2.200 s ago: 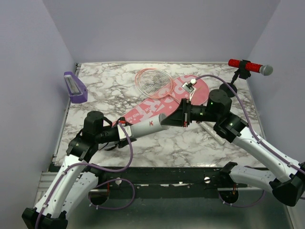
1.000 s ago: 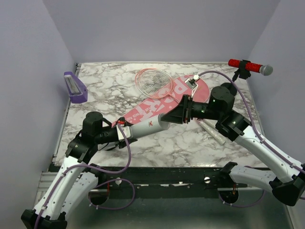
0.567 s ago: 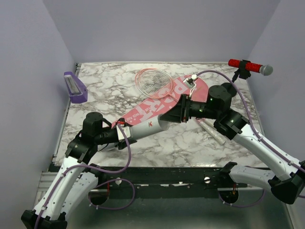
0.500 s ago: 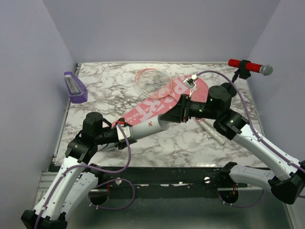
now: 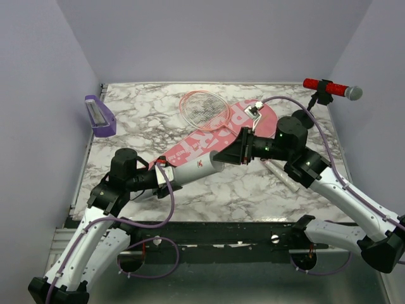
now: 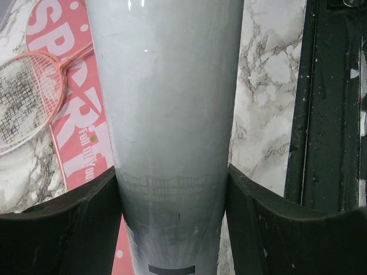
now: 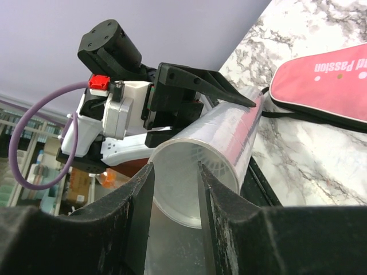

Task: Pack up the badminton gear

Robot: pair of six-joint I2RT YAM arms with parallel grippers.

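From above: the left pincer (image 5: 166, 177) has the white tube (image 5: 193, 168) clamped around its middle and holds it off the surface, slanting up and away. The right pincer (image 5: 233, 154) sits right at the tube's far, open mouth. Just beyond the tube lies the pink bag (image 5: 218, 130), flat, and beyond that the racket (image 5: 201, 107), its head past the bag's far-left side.

Left wrist now: both fingers are pressed on the sides of the tube (image 6: 172, 114), a firm wide grip. A faint lattice shows through the wall just ahead of the fingers, and that looks like the shuttlecock (image 6: 172, 184) already inside. Bag (image 6: 74, 143) and racket (image 6: 28, 97) show to the tube's left.

Right wrist: the fingers stand about half apart, nothing between them, and through the gap you look straight into the tube's mouth (image 7: 195, 172). One finger seems to line up with the rim; whether it touches, I can't tell.

So the tube step looks nearly done. Next, I'd say, the right pincer must back clear of the mouth, then the tube has to go over to the bag, which needs opening; the racket is not yet packed
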